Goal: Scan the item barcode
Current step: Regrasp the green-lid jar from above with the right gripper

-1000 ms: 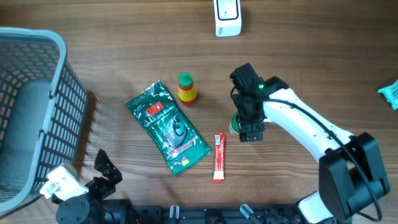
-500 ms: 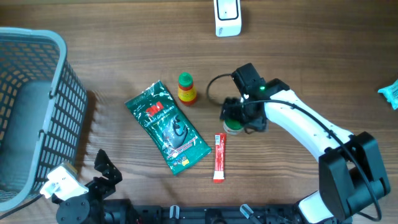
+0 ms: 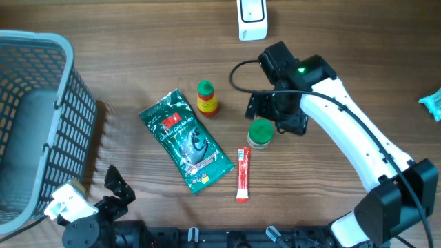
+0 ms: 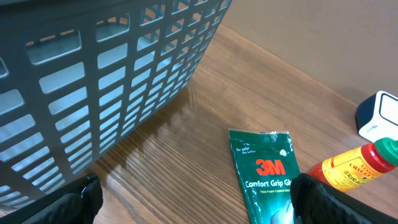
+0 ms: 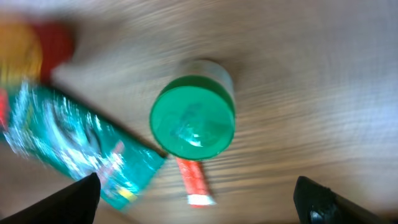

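Observation:
A small jar with a green lid (image 3: pixel 260 133) stands upright on the wooden table, also seen from above in the right wrist view (image 5: pixel 193 116). My right gripper (image 3: pixel 275 115) hovers just behind and above it, open, with nothing between its fingers (image 5: pixel 199 205). The white barcode scanner (image 3: pixel 252 19) sits at the far edge of the table. My left gripper (image 3: pixel 116 186) hovers at the front left, open and empty (image 4: pixel 199 211), facing a green 3M packet (image 4: pixel 264 171).
A grey mesh basket (image 3: pixel 38 124) fills the left side. The green 3M packet (image 3: pixel 185 140), a yellow bottle with a green cap (image 3: pixel 206 97) and a red sachet (image 3: pixel 242 173) lie mid-table. A blue wrapper (image 3: pixel 432 102) pokes in at the right edge.
My right gripper has risen from the green-lidded jar, leaving the jar standing. The left arm has not moved.

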You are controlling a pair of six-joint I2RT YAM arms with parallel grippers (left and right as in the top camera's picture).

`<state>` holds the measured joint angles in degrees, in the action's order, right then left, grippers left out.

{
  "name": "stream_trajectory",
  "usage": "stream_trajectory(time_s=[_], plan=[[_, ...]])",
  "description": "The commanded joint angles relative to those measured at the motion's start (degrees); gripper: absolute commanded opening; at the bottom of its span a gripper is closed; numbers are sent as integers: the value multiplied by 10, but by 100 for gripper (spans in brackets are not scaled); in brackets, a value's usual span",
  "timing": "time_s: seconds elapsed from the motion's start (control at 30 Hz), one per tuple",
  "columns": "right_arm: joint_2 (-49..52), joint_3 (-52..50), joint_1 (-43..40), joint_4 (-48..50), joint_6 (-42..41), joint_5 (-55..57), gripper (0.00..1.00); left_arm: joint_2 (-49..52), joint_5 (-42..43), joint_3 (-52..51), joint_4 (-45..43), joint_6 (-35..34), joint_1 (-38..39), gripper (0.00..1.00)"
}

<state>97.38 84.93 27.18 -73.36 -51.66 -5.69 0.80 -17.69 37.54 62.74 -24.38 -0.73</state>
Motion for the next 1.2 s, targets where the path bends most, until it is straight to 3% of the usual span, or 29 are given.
stream_trajectory(time_s=[0.0, 0.07, 0.23, 0.47, 0.83, 0.97, 1.17], plan=[[-2, -30, -2, 19, -373, 22, 100, -4, 3, -1, -2, -5, 4, 100], [-2, -61, -1, 47, -445, 20, 100, -4, 3, -1, -2, -5, 4, 100], [-1, -133, 0, 112, -516, -2, 100, -4, 3, -1, -2, -5, 4, 100], [0, -211, 0, 240, -518, -33, 100, -4, 2, -1, -2, -5, 4, 100], [73, -217, 0, 296, -488, -50, 100, -4, 3, -1, -2, -5, 4, 100], [100, -217, 0, 296, -487, -58, 93, -4, 3, -1, -2, -5, 4, 100], [104, -217, 0, 296, -413, -47, 70, -4, 3, -1, -2, -5, 4, 100]])
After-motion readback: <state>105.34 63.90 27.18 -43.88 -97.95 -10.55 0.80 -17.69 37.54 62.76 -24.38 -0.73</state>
